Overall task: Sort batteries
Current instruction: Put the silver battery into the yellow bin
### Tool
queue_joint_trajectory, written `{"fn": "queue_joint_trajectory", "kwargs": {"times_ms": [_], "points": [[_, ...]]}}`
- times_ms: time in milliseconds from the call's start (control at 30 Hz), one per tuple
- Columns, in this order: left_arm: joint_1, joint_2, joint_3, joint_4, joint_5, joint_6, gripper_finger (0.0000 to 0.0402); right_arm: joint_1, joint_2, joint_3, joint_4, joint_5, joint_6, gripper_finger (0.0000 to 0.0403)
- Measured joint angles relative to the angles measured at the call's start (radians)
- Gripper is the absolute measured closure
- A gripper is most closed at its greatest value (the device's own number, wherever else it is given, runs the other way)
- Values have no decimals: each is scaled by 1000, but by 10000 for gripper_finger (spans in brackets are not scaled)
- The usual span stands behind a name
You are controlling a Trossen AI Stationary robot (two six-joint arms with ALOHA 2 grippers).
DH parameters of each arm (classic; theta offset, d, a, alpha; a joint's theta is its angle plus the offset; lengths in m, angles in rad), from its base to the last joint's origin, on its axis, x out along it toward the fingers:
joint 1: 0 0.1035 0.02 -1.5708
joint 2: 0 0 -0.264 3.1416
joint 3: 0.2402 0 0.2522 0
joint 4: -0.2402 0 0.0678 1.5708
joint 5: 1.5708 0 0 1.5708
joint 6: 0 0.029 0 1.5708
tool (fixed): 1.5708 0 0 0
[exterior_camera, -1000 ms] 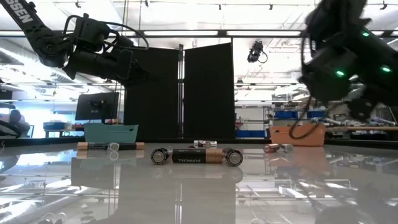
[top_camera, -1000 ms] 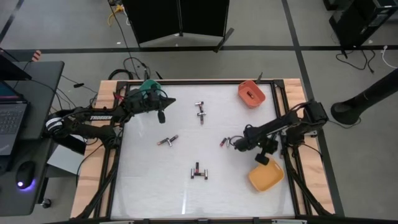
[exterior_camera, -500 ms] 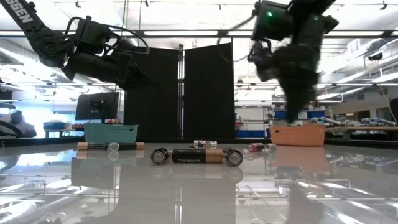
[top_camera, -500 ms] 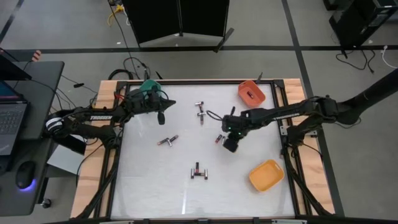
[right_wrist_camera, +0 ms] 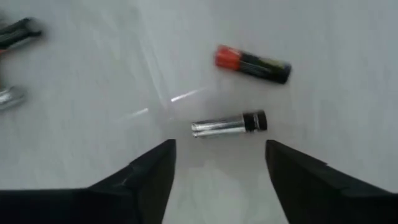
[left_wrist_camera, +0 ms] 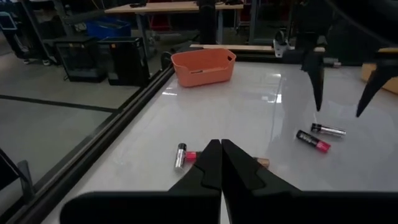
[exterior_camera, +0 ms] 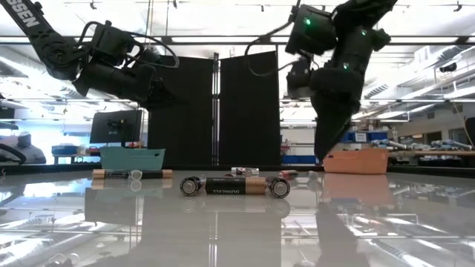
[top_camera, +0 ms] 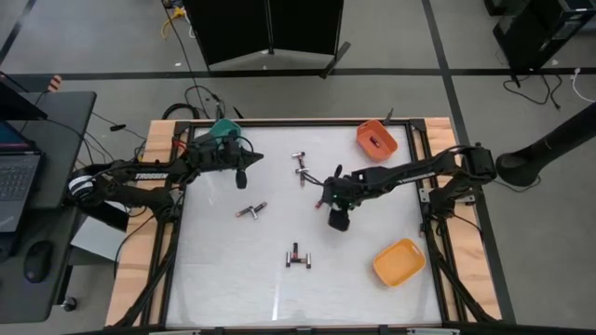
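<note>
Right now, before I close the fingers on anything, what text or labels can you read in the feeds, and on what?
"DURACELL": on the black-and-copper battery lying side-on nearest the low camera.
"SEN": white letters on the left arm's link, cut off at the picture's edge.
Printing on the red-and-black battery and the silver battery below the right gripper: too blurred to read.

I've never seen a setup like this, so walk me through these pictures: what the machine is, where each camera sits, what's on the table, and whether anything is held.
Two dark robot arms work at a white table.

One camera looks straight down, one sits at table height, and one rides on each wrist.

Small batteries lie scattered on the table, with a teal bin, an orange bin and a yellow bin near the edges.

The right gripper is open, reaching to mid-table just over a silver battery; a red-tipped black battery lies beside it.

The left gripper is shut and hovers by the teal bin.

Neither holds anything.
</note>
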Motion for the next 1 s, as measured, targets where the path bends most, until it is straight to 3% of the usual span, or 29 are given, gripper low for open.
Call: {"fn": "queue_joint_trajectory", "kwargs": {"times_ms": [233, 400, 700, 1000], "points": [[0, 0, 0, -7, 0, 6, 396, -3, 21, 70, -11, 0, -482, 148], [-1, 0, 0, -12, 0, 7, 396, -18, 54, 72, -40, -8, -697, 178], [-14, 0, 0, -37, -10, 9, 396, -25, 150, 72, -36, -8, -858, 206], [-19, 0, 0, -55, -23, 11, 396, -26, 196, 75, -33, -13, -855, 251]]}}
